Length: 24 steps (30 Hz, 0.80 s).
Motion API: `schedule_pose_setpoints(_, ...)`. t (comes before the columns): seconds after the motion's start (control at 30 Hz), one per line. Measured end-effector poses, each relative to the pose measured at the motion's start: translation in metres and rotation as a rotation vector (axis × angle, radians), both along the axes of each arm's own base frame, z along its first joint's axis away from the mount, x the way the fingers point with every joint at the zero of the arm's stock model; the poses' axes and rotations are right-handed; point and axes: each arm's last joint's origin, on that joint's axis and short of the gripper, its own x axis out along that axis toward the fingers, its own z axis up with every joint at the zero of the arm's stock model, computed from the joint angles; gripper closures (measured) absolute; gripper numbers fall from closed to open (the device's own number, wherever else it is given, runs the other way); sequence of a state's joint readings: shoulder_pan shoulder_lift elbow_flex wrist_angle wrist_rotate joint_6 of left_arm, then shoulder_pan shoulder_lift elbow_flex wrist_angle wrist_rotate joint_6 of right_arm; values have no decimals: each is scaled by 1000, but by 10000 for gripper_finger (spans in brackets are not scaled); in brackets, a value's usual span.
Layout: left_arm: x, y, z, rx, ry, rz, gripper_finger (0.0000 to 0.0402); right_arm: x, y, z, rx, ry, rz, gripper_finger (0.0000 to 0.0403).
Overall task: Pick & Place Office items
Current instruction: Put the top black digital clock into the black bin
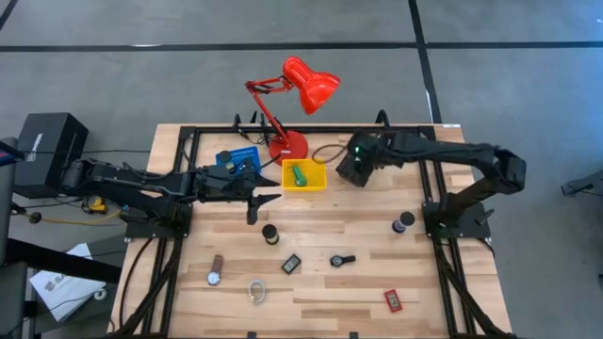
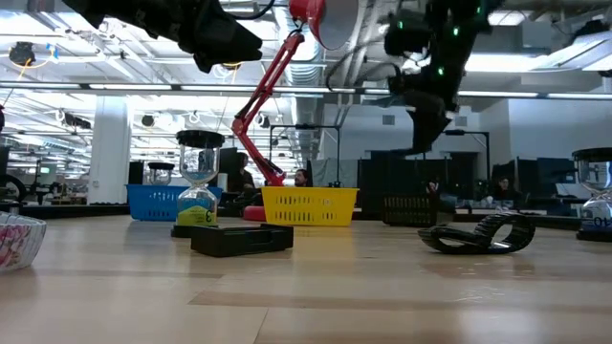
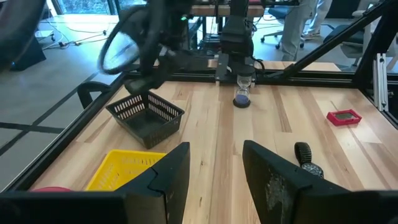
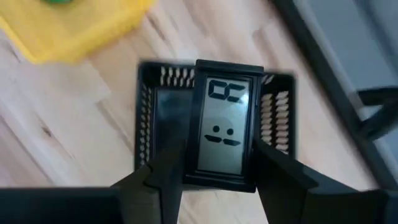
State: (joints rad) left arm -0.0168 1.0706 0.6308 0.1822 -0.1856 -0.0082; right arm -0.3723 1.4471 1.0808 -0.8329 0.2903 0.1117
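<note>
My right end effector (image 4: 214,177) hangs directly above the black tray (image 4: 214,84), just beside the yellow tray (image 1: 303,176) on the side away from the red desk lamp's base (image 1: 288,146). Its fingers are clenched on a small black gadget with an LCD face (image 4: 225,124), one finger on each long edge; the gadget is upright over the tray's opening and clear of the counter (image 1: 320,297).

My left end effector (image 1: 266,195) is released, fingers spread with nothing between them. It hovers just beside the yellow tray on the side opposite the black tray, next to the blue tray (image 1: 236,158).

Item positions relative to the yellow tray:
- Green stubby piece (image 1: 298,174): inside the tray.
- Black cylinder (image 1: 270,234): on the counter near the tray, on the front side, below my left end effector.
- Second small black gadget (image 1: 291,264): farther front than the cylinder.
- Dark round item with a short tab (image 1: 341,260): beside that gadget, on the side toward my right arm.
- Wristwatch (image 1: 216,272): well apart, toward the front and my left arm.
- Clear ring (image 1: 256,292): near the front edge, beside the wristwatch.
- Small red rectangle (image 1: 393,300): well apart, near the front edge on my right arm's side.
- Second black cylinder (image 1: 402,223): beside my right arm's base.
</note>
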Motion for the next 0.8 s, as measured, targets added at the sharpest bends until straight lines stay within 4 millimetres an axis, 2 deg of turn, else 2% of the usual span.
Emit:
schedule_pose_setpoints(0.27,0,0,0,0,1,0,259,-19,-35,-33,108,43,-1,240)
schedule_pose_setpoints(0.5,0,0,0,0,0,0,259,-11,-63,-63,126,56,33,238)
schedule_pose_setpoints(0.8,0,0,0,0,-1,0,259,-9,-76,-87,208,154,-34,225)
